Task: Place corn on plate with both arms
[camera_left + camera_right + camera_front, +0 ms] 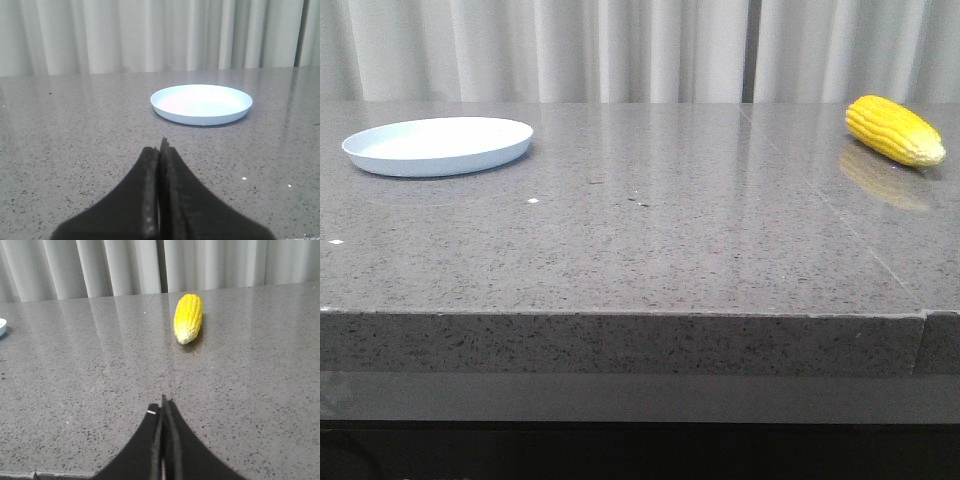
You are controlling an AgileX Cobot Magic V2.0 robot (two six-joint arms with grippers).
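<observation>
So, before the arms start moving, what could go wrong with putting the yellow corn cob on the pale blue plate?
1. The yellow corn cob is rounded and lies on the glossy grey stone table near its right edge; a poor pinch might roll it off.
2. The shallow pale blue plate sits far left, so a handover is likely, and the cob could drop.
3. The right gripper and left gripper are shut; they must open first.

The plate [438,146] sits on the table [650,250] at its far left. The corn [894,130] lies on the same table far to the plate's right, well apart from it, its tip pointing away from the plate.
</observation>
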